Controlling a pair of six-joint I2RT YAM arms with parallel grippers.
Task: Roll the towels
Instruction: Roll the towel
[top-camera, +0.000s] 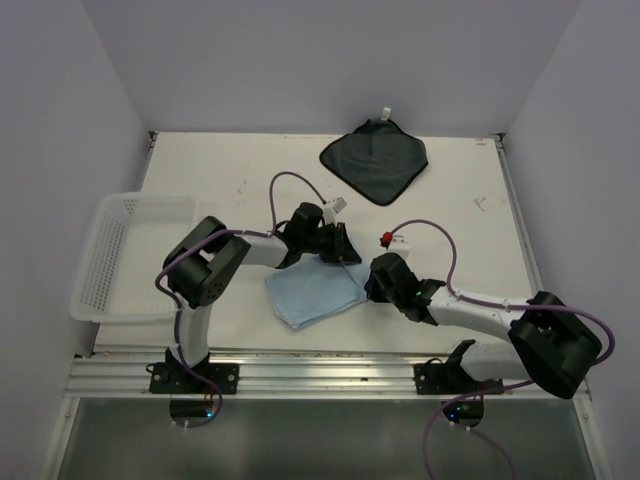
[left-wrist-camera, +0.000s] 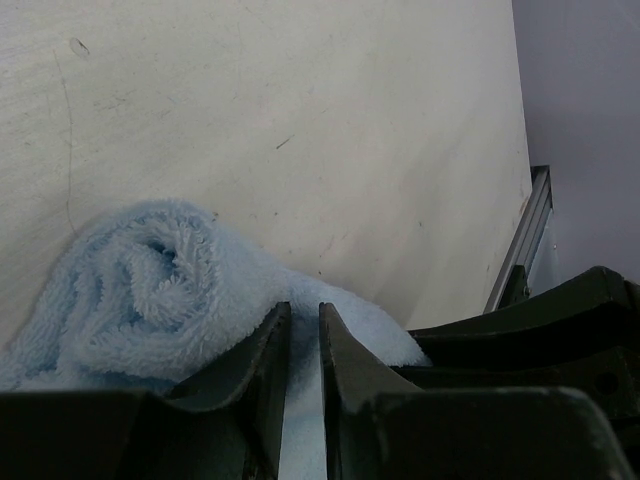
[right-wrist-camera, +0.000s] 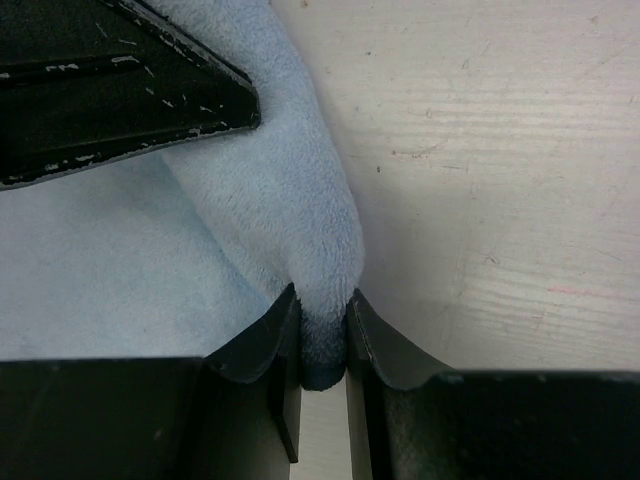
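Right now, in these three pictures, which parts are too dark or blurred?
Top external: evenly lit, sharp, only soft shadows. Left wrist: left gripper dark and soft, blue towel clear. Right wrist: right gripper almost black, pinched towel tip shaded.

Black-white arms, purple cables, scuffed black fingers.

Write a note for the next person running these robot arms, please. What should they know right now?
Left gripper: opening at the blue towel, beside its rolled part.
Right gripper: shut on the roll's end.
Blue towel: between the arms, roll begun along one edge, rest flat.
Dark towel: flat at the far side of the table, untouched.
Left to do: finish the blue roll, then roll the dark one.
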